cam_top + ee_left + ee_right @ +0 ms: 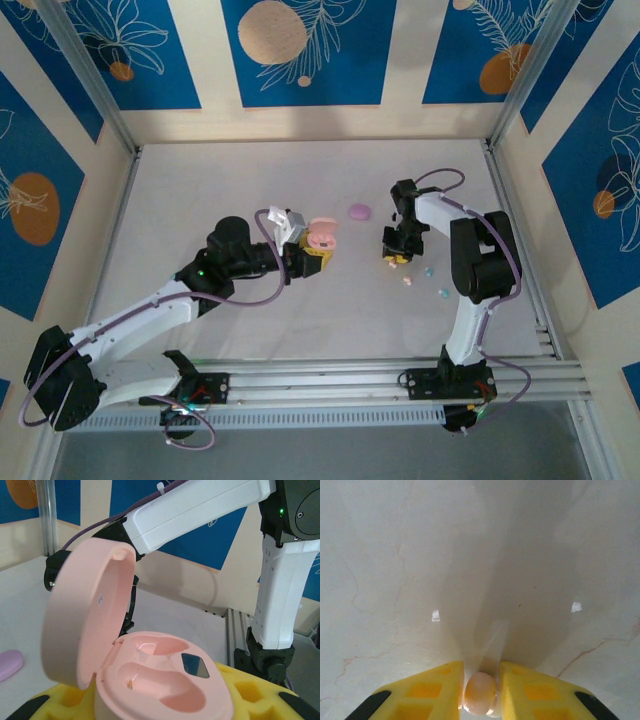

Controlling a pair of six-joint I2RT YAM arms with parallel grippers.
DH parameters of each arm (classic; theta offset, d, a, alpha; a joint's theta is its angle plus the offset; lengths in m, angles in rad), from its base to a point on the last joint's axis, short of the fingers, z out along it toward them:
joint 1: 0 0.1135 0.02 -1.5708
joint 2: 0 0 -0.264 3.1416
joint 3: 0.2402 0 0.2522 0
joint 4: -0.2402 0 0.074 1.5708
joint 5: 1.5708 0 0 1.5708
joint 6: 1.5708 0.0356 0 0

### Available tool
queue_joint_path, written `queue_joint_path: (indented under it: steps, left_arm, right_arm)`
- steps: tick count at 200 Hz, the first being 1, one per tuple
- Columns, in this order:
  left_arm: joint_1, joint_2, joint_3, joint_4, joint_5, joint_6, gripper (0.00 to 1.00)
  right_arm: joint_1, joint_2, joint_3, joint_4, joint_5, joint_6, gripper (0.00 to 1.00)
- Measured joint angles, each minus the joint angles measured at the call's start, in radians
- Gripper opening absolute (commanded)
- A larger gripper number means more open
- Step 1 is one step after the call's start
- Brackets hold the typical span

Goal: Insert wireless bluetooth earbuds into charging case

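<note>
I find the right gripper [481, 680] low over the table [420, 555], its fingers still part open around a pale pink earbud [480, 694]. The earbud sits between the two yellow pads, near their tips. The left gripper [318, 254] grasps the pink case [165, 685], whose lid stands open. Loose earbuds [428, 271] lie on the table beside the right gripper.

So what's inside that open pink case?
The pink case holds two moulded hollows, both empty. A small shiny patch sits beside them. The raised lid covers the hinge side; the near edge runs out of the picture.
</note>
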Motion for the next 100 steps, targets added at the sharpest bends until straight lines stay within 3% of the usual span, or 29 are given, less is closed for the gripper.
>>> queue_joint_path:
  steps: [100]
  left_arm:
    - [0.000, 0.000, 0.000, 0.000, 0.000, 0.000, 0.26]
  right_arm:
    - [0.016, 0.000, 0.007, -0.022, 0.022, -0.007, 0.21]
